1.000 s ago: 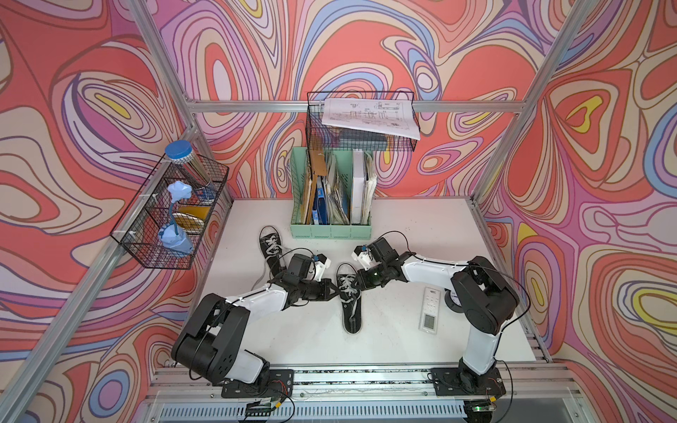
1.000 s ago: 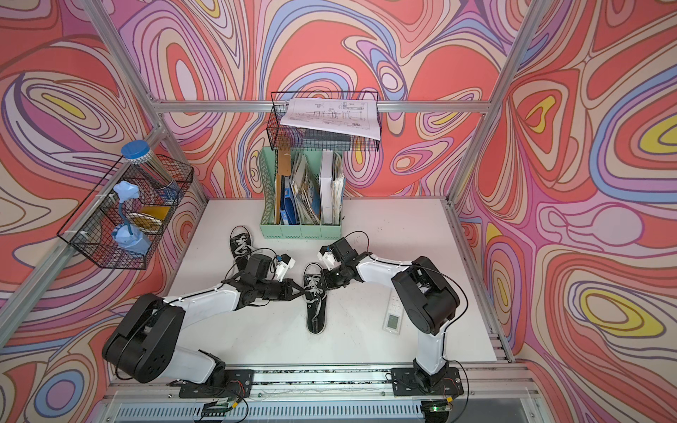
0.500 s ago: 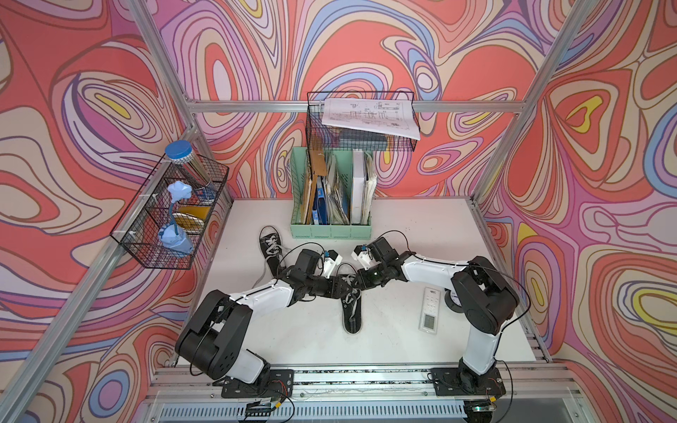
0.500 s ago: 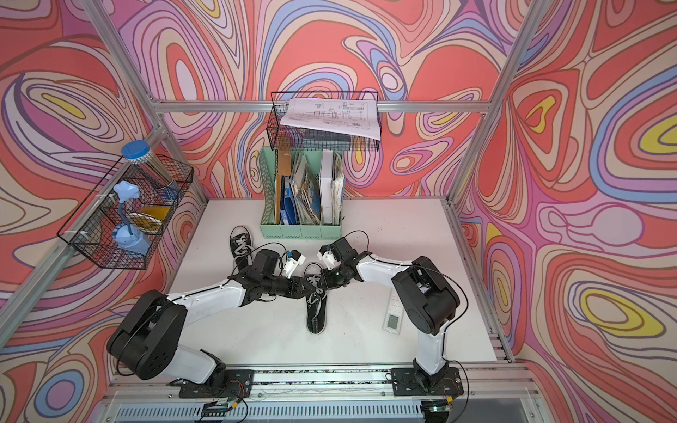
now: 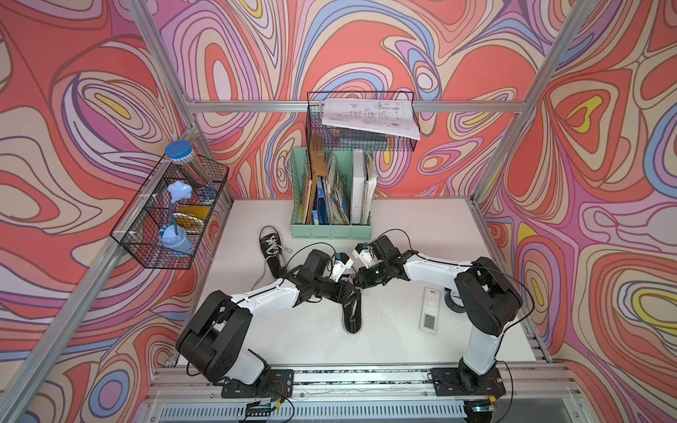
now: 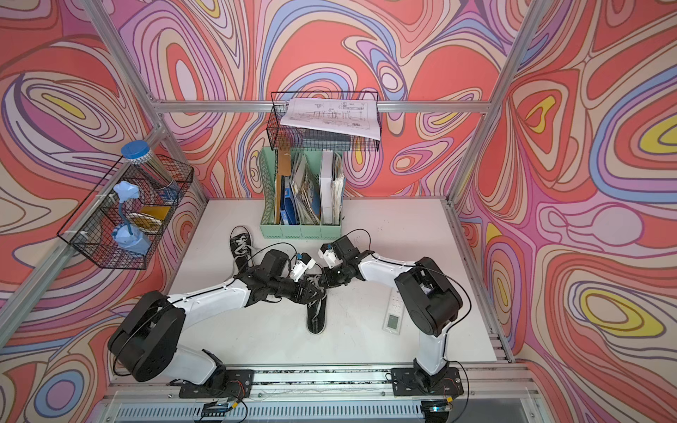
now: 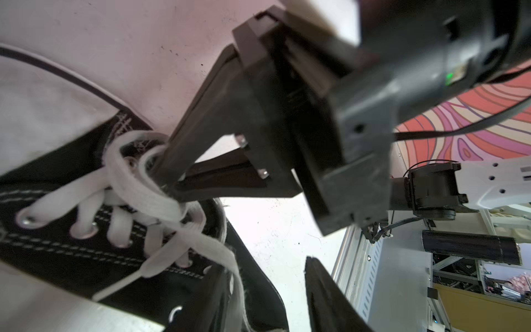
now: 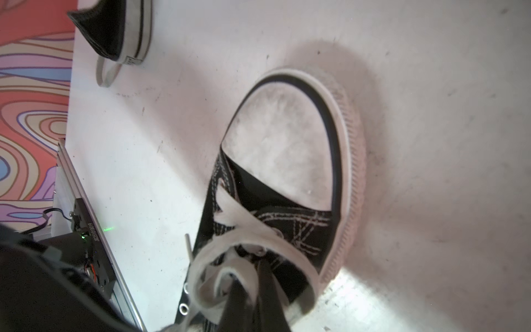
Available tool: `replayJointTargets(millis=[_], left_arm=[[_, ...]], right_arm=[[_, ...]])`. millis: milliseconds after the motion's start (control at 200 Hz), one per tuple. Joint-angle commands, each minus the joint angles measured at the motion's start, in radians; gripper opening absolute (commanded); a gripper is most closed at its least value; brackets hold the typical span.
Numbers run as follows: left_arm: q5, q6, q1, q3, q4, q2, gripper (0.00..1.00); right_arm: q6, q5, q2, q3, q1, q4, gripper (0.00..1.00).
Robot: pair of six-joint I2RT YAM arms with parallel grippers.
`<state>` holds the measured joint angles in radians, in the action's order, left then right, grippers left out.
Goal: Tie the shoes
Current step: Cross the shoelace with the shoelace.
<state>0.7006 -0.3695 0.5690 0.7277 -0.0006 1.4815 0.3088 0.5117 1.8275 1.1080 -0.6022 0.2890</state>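
no clear txt, perhaps digits on mount (image 8: 92, 233)

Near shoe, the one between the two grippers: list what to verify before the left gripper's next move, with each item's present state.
1. The right gripper is shut on the white lace: ok.
2. The left gripper has its jaws apart, ready to grasp: ok.
3. Bow finished on the near shoe: not ok; strands lie loose.
4. The loose lace end shows in the left wrist view: ok, lying over the shoe's side.
5. The far shoe tied: not ok; its lace trails on the table.
6. The remote lies apart from shoe and grippers: ok.
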Motion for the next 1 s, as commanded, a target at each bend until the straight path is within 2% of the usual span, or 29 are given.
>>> replayJointTargets(millis=[0,210,406,601,996], left_arm=[[-0.043,0.038,0.000,0.024,-0.059,-0.029,0.52],[-0.054,0.028,0.000,0.031,-0.063,-0.039,0.56],[-0.021,-0.029,0.000,0.018,-0.002,-0.055,0.56],[-0.059,-0.096,0.000,0.003,0.045,-0.109,0.54],[-0.040,-0.054,0.000,0.015,-0.017,-0.139,0.60]], right_arm=[[0.012,0.041,-0.082,-0.026,0.017,-0.032,0.00],[0.052,0.091,-0.061,-0.043,0.017,-0.087,0.00],[0.135,0.158,-0.062,-0.079,0.016,-0.192,0.00],[0.224,0.179,-0.068,-0.118,0.016,-0.290,0.00],[0.339,0.169,0.007,-0.140,-0.009,-0.420,0.00]])
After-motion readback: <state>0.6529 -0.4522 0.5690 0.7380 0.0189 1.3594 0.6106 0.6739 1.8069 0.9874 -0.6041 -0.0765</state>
